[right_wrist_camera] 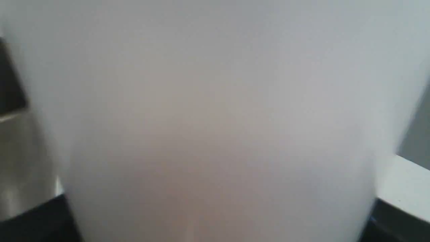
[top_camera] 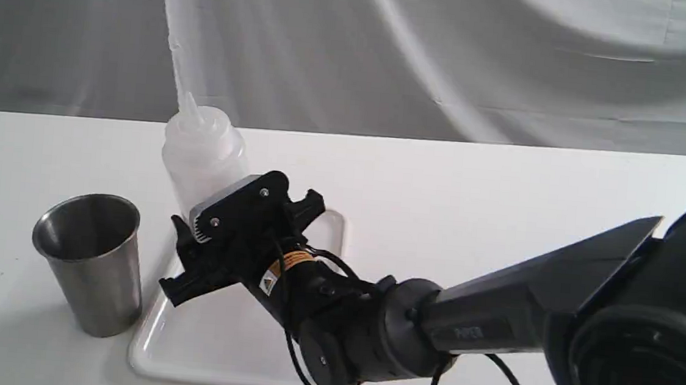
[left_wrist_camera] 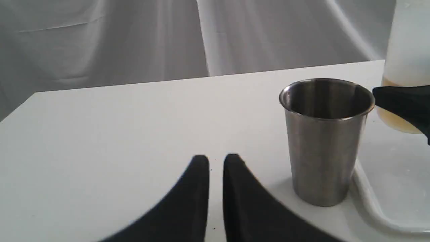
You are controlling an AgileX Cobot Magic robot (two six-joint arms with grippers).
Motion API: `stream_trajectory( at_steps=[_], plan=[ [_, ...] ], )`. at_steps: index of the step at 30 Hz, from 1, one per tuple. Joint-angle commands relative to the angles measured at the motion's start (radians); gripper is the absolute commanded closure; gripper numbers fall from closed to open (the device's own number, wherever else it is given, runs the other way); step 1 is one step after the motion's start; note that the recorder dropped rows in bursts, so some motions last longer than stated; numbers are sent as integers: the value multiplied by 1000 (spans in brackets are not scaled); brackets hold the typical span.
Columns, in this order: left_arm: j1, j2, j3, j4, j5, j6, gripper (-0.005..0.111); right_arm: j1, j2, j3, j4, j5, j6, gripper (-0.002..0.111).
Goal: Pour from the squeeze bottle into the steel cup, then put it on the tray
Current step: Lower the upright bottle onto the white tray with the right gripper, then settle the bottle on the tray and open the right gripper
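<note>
The squeeze bottle [top_camera: 202, 151] stands nearly upright over the far left part of the white tray [top_camera: 214, 354], nozzle up. My right gripper [top_camera: 237, 215] is shut on its lower body, and its base is hidden in the exterior view. A little orange-yellow liquid shows at the bottle's bottom [left_wrist_camera: 393, 117], with a black finger [left_wrist_camera: 403, 104] across it. The bottle [right_wrist_camera: 215, 117] fills the right wrist view. The steel cup [top_camera: 90, 258] stands upright on the table just left of the tray, also seen as the cup [left_wrist_camera: 324, 141]. My left gripper [left_wrist_camera: 216, 159] is shut and empty, well above the table beside the cup.
The tray's left rim [left_wrist_camera: 373, 205] runs right beside the cup's base. White table all around, with its far edge [top_camera: 445, 140] against a grey cloth backdrop. The right arm [top_camera: 491, 326] reaches across the tray from the right.
</note>
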Motion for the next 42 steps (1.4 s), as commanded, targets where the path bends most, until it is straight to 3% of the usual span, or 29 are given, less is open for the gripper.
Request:
stream_trajectory(
  at_steps=[1, 42],
  plan=[
    [3, -5, 4, 0, -8, -2, 98, 2, 2, -2, -14, -45, -4, 108],
    [3, -5, 4, 0, -8, -2, 98, 2, 71, -2, 78, -47, 67, 108]
  ],
)
